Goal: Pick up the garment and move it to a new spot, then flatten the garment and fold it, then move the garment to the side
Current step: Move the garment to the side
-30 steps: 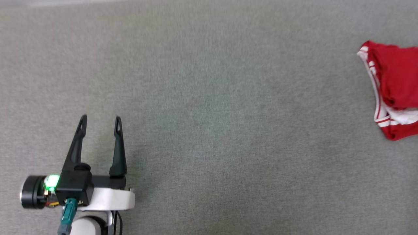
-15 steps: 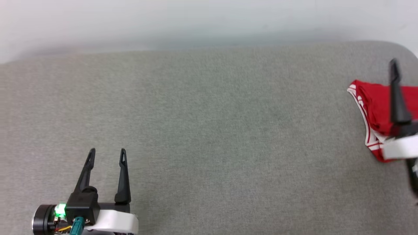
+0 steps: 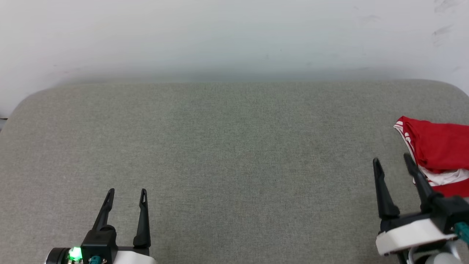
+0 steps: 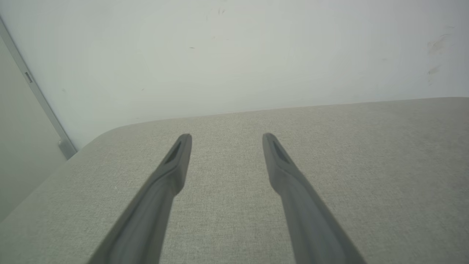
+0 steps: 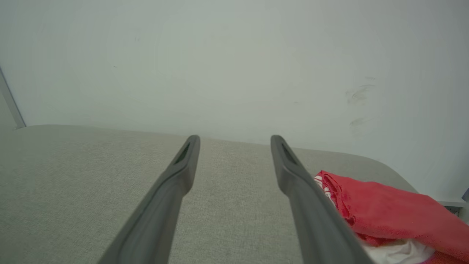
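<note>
Grey tabletop (image 3: 234,146) carries the folded garment (image 3: 439,148) at the right edge. Left gripper (image 3: 127,191) and right gripper (image 3: 391,160) gape empty, garment set aside: draw back.

Soft red cloth garment (image 3: 438,150) on matt, coarse-woven grey table (image 3: 234,146)

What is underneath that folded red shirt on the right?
The garment lies on the grey padded surface. White cloth peeks from beneath its red folds; anything else under it is covered.
</note>
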Robot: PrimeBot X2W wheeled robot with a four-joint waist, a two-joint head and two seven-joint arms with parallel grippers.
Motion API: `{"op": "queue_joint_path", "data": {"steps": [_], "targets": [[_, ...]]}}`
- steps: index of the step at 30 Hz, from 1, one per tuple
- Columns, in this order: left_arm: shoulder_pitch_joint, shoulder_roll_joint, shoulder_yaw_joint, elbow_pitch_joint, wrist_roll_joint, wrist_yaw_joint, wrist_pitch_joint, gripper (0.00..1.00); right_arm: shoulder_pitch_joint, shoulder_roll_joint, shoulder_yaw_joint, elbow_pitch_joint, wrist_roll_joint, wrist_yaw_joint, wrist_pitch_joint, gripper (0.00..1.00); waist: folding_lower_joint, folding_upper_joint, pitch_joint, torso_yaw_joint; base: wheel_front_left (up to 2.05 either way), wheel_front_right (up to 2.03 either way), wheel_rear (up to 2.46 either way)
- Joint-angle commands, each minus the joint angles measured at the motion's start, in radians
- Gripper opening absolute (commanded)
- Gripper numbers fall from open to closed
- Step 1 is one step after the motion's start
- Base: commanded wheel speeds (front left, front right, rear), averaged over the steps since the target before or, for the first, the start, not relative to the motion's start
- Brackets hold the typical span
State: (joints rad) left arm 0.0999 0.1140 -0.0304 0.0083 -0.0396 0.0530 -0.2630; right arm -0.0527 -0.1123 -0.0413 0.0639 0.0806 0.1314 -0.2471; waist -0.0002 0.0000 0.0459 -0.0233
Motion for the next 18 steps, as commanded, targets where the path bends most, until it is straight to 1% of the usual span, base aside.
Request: {"op": "queue_joint_path", "data": {"steps": [1,8,14,18], "targets": [[0.008,-0.003,-0.003,0.005,0.0,-0.005,-0.002,1.0,0.029,0.009,0.001,0.005,-0.003,-0.002,-0.007,1.0,0.0002,0.0,-0.011,0.006,0.0,0.0,0.0],[0.027,-0.014,-0.012,0.029,-0.007,-0.021,-0.002,1.0,0.127,0.047,-0.002,-0.018,0.004,-0.002,-0.015,1.0,0.0002,0.0,-0.042,0.019,0.0,0.0,0.0],[0.034,-0.02,-0.02,0.043,-0.007,-0.034,-0.002,1.0,0.187,0.061,-0.018,-0.054,0.0,-0.002,-0.017,1.0,0.0002,0.0,-0.058,0.033,0.0,0.0,0.0],[0.04,-0.024,-0.016,0.048,-0.01,-0.035,-0.002,1.0,0.21,0.064,-0.027,-0.066,0.002,-0.002,-0.018,1.0,0.0002,0.0,-0.065,0.036,0.0,0.0,0.0]]}}
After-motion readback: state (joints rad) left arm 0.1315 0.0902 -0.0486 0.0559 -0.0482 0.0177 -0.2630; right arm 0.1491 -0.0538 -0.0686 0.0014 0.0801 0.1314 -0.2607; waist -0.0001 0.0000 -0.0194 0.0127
